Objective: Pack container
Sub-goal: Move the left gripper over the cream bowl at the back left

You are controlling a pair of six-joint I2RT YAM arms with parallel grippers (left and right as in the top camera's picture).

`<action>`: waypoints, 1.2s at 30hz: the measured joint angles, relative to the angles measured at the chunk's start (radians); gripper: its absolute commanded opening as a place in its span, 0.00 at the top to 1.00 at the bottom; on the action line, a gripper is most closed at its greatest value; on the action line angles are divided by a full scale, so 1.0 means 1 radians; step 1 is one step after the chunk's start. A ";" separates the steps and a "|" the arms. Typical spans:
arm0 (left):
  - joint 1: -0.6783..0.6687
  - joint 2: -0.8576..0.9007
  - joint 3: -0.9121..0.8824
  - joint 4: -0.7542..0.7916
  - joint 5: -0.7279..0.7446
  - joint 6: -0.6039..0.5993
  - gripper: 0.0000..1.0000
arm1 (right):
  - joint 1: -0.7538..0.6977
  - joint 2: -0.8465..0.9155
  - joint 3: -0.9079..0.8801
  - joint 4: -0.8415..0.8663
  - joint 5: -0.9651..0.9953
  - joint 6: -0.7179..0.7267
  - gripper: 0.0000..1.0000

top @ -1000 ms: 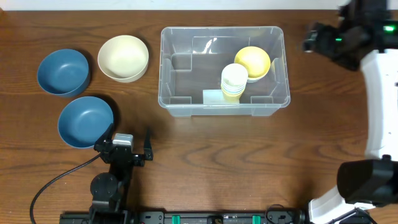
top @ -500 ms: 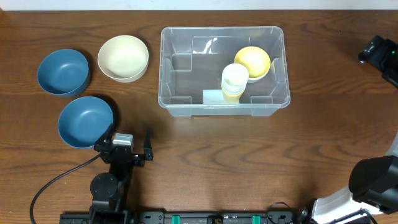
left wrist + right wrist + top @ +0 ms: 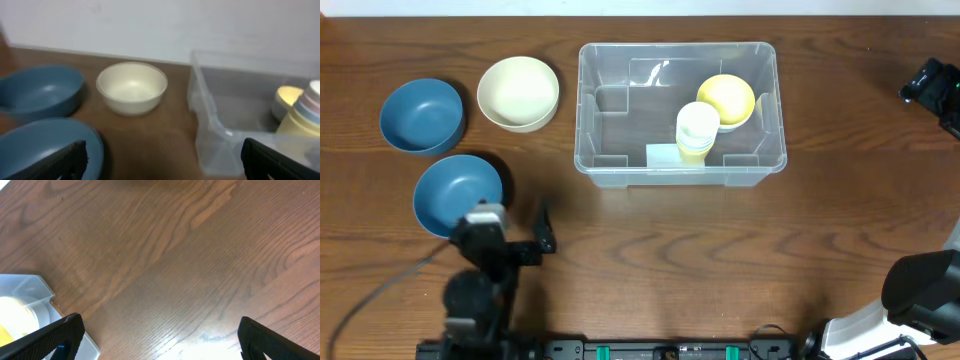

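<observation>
Overhead, container sits beyond left pincer, rightward; jaws apart.

Wood-grain tabletop fills the view. A corner of the container sits lower left. The right pincer gapes wide.

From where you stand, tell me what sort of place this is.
Probably a robot test bench: a wooden table, a clear container and a cream bowl laid out, a plain white wall behind.
</observation>
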 measured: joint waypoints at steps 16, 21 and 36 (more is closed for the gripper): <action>0.077 0.977 1.048 -0.583 -0.012 0.155 0.02 | 0.000 0.000 0.001 0.000 0.005 0.000 0.01; 0.077 1.128 1.051 -0.545 0.056 0.285 0.02 | 0.000 0.000 0.001 0.000 0.005 0.000 0.01; 0.077 1.568 1.051 -0.287 0.185 0.570 0.02 | 0.000 0.000 0.001 0.001 0.005 0.000 0.01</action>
